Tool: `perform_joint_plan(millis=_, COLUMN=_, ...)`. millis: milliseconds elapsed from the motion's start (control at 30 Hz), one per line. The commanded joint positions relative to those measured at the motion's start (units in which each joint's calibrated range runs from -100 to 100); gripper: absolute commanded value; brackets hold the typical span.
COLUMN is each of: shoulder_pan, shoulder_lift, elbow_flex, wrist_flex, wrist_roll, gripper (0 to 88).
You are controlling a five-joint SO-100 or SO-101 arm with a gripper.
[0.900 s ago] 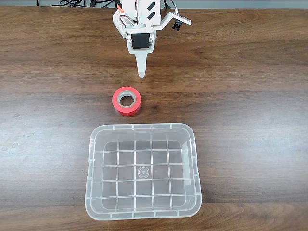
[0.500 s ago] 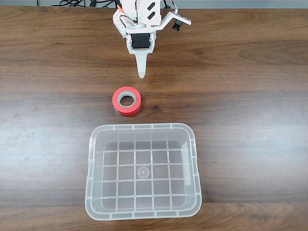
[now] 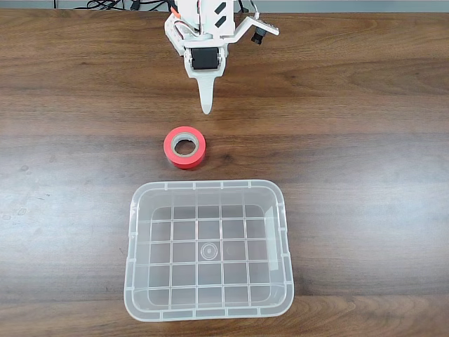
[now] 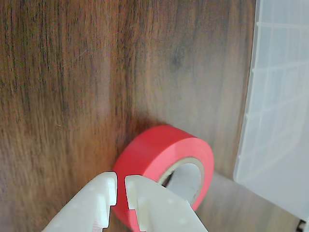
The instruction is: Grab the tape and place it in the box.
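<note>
A red roll of tape (image 3: 185,147) with a grey-beige core lies flat on the wooden table, just beyond the far rim of the clear box (image 3: 208,302). The box holds nothing. My white gripper (image 3: 206,107) hangs at the table's far side, its tip pointing toward the tape and apart from it. In the wrist view the tape (image 4: 154,154) sits just past the fingers (image 4: 96,203), and the gripper (image 4: 120,182) is shut with only a thin slit between the tips. The box's wall (image 4: 280,121) fills that view's right side.
Dark wooden table (image 3: 365,140) all around, bare to the left and right of the box. Black cables (image 3: 112,4) run along the far edge behind the arm's base.
</note>
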Motion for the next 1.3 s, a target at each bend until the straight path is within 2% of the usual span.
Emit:
perform_joint_plan(millis=0, shoulder_pan=0.45, shoulder_lift=-0.64, elbow_flex=-9.63, wrist_flex=-1.81, wrist_roll=-0.35, gripper=1.3)
perform_joint_plan(millis=100, shoulder_pan=1.40, shoulder_lift=-0.55, elbow_flex=-12.35, wrist_flex=-1.81, wrist_roll=-0.30, gripper=1.2)
perform_joint_plan(millis=233, shoulder_pan=6.96, shoulder_lift=-0.07, elbow_flex=-13.84, wrist_flex=-1.81, wrist_roll=-0.03, gripper=1.2)
perform_joint_plan(millis=367, shoulder_pan=10.62, shoulder_lift=-0.07, elbow_flex=-16.38, wrist_flex=-1.81, wrist_roll=4.55, gripper=1.2)
perform_joint_plan(millis=500, shoulder_pan=12.16, shoulder_lift=0.01, elbow_flex=-20.84, wrist_flex=-1.81, wrist_roll=6.50, gripper=1.2)
perform_joint_plan(millis=700, shoulder_pan=12.37, shoulder_lift=4.43, elbow_flex=-28.29, wrist_flex=-0.87, wrist_roll=6.55, gripper=1.2)
perform_joint_plan(millis=933, shoulder_pan=12.37, shoulder_lift=28.33, elbow_flex=-42.92, wrist_flex=-0.61, wrist_roll=6.19, gripper=1.1)
perform_joint_plan(millis=1100, shoulder_pan=11.57, shoulder_lift=48.84, elbow_flex=-57.03, wrist_flex=4.01, wrist_roll=5.92, gripper=1.3)
perform_joint_plan(millis=1267, shoulder_pan=11.57, shoulder_lift=65.17, elbow_flex=-61.76, wrist_flex=4.18, wrist_roll=2.55, gripper=1.3)
